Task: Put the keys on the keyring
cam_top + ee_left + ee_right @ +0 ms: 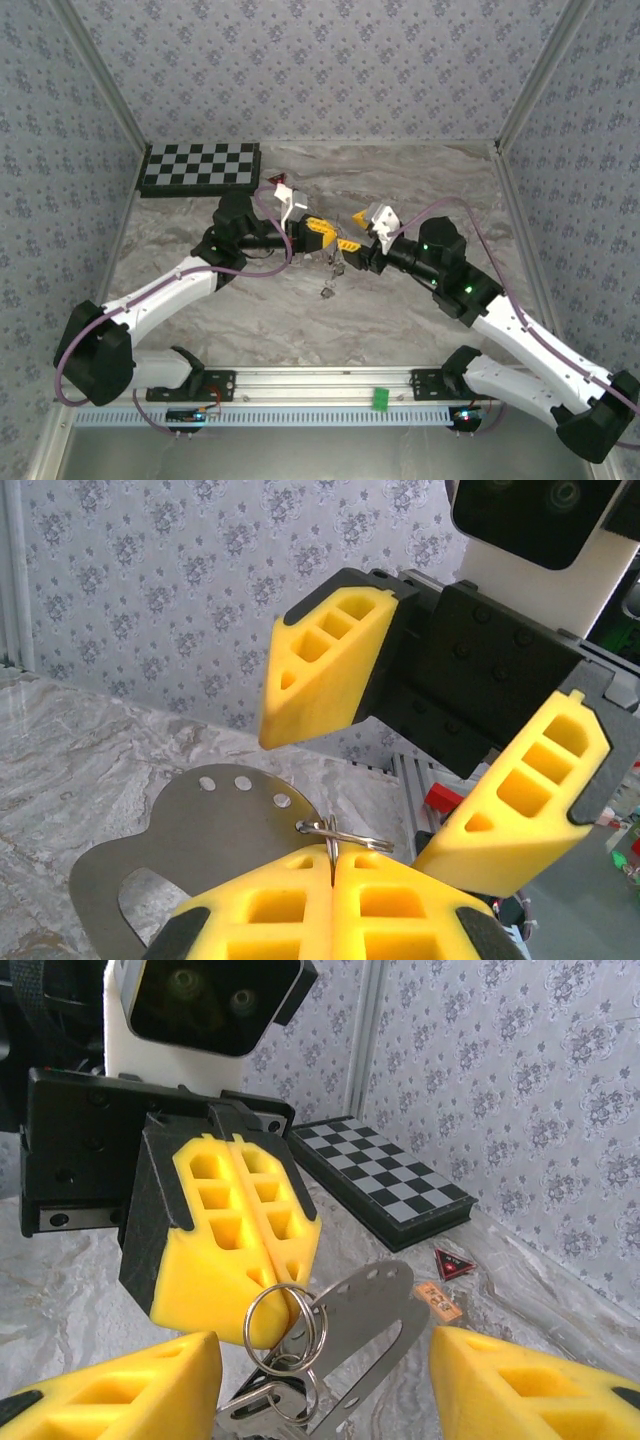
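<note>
- The left end effector point(333, 865) is pinched fully shut on the thin wire keyring point(335, 830). It holds the ring above the bench point(420, 310), with a flat metal fob point(200, 820) hanging from it.
- The right end effector point(322, 1360) faces it with its jaws parted about halfway and nothing between them, one finger on either side of the ring and fob.
- The keys point(326, 291) seem to be the small dark-and-silver bits hanging from the ring at 6 o'clock from the two end effectors. More small metal hangs under the ring, but it is too small to say whether any of it is a key.
- Risk: the ring is gripped only at its edge, so a sideways nudge from the right fingers could twist it or pull it out of the pinch.
- Risk: the fob dangles across the gap and would probably swing into a closing finger, so the right side could clamp the fob and miss the ring.
- Risk: the two wrists sit nose to nose, and a small lunge would knock the fingers together.
- Around: a checkerboard point(200, 167) lies at 10 o'clock from the ring, well apart.
- In the right wrist view a red triangle point(452, 1263) lies at 2 o'clock and an orange piece point(437, 1300) at 3 o'clock, both on the bench beyond the fob.
</note>
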`<control>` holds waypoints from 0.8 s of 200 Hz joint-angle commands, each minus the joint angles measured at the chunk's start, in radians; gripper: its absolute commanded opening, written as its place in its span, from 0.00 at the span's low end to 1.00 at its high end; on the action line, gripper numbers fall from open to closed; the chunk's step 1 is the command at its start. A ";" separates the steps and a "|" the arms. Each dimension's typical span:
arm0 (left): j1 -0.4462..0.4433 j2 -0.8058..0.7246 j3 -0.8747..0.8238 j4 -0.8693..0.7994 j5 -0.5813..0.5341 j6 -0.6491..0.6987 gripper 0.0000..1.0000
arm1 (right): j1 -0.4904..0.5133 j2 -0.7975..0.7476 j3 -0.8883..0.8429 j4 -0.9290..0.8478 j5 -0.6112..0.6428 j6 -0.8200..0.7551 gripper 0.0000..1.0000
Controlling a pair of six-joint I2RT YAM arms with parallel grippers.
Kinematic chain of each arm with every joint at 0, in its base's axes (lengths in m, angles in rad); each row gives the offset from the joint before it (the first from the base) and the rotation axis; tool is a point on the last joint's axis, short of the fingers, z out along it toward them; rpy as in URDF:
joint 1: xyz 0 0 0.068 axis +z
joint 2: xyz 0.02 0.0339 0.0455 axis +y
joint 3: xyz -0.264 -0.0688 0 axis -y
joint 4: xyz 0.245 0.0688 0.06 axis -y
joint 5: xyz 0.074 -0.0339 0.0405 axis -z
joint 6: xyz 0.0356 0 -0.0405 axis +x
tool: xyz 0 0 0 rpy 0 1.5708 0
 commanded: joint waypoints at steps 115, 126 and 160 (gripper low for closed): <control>-0.013 0.004 0.048 0.003 0.019 0.038 0.00 | 0.047 0.005 0.045 0.017 0.200 -0.074 0.56; -0.016 0.007 0.052 -0.006 0.022 0.045 0.00 | 0.041 0.000 0.044 0.019 0.201 -0.067 0.56; -0.024 0.008 0.056 -0.020 0.031 0.057 0.00 | 0.018 0.004 0.051 0.046 0.238 -0.044 0.56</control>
